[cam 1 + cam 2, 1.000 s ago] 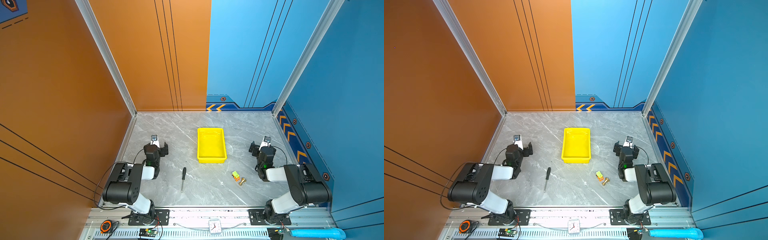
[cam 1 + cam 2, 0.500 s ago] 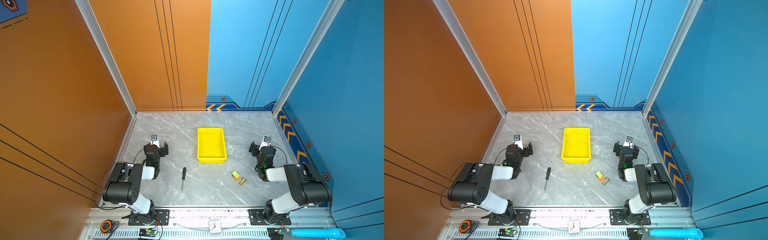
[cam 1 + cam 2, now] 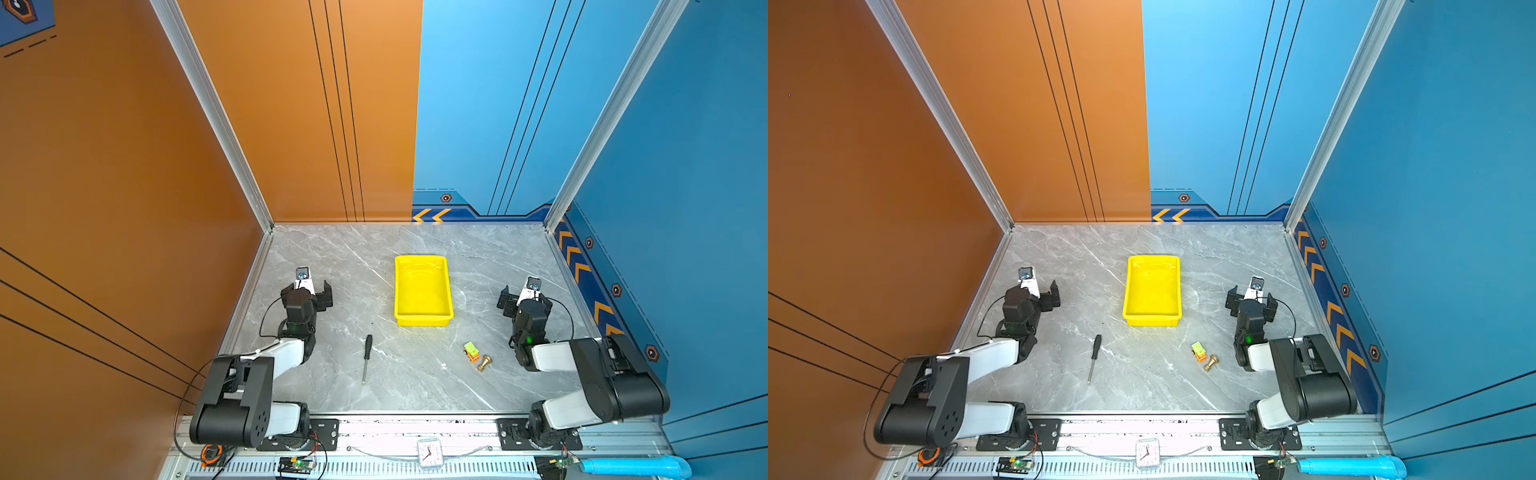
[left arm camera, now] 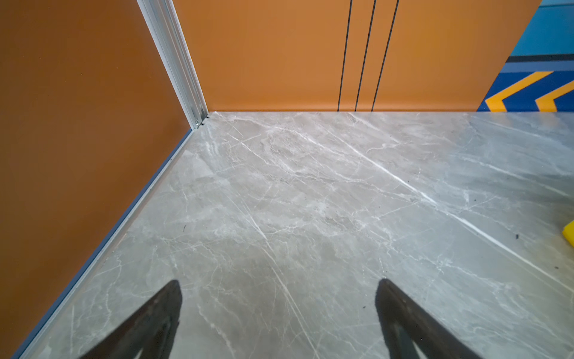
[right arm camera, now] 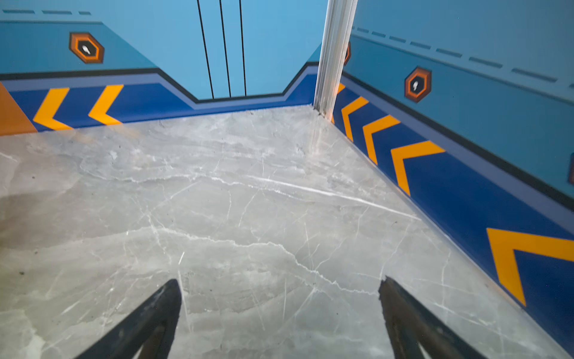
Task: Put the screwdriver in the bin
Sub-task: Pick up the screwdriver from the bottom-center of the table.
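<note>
The screwdriver, black-handled with a thin silver shaft, lies flat on the marble floor in front of the bin's left corner, handle toward the bin. The yellow bin sits mid-table with nothing in it. My left gripper rests open at the left, well behind and left of the screwdriver, over bare marble. My right gripper rests open at the right, also over bare marble. A corner of the bin shows at the edge of the left wrist view.
A small green-and-orange toy and a brass fitting lie right of the screwdriver, near the right arm. Orange and blue walls close the table on three sides. A small clock sits on the front rail.
</note>
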You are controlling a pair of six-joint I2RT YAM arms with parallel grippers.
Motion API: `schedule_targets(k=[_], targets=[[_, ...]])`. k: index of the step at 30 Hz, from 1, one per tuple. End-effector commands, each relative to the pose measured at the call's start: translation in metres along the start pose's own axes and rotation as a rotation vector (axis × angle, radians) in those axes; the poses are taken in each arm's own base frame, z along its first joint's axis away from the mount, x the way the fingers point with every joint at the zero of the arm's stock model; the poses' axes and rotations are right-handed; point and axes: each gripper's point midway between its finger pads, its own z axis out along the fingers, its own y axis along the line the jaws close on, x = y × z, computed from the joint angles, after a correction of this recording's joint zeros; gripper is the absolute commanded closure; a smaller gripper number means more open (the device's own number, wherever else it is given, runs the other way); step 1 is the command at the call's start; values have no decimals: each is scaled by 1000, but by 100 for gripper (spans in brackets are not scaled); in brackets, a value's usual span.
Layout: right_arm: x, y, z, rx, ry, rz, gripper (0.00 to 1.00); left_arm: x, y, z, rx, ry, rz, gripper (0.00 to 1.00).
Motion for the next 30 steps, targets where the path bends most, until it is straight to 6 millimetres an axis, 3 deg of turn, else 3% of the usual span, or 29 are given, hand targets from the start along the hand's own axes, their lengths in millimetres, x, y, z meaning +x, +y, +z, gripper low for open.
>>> schedule_targets(k=[1,8,12,17,23,30], targets=[[-19,-16,-8,69,-14,17,0,7,4,-10,-20,100,-13,2],[-51,-23,-34,70,10,150,0,-7,13,-36,-89,210,-128,2],[-61,-31,-51,108,112,271,0,-24,-7,-58,-18,259,-169,2],[-60,-24,-72,114,304,313,0,-19,-30,-86,3,413,-174,2],[-65,16,-95,-14,397,237,0,21,-65,-103,100,663,-176,2],[-68,76,-120,-229,447,44,0,46,-101,-127,163,854,-145,2]])
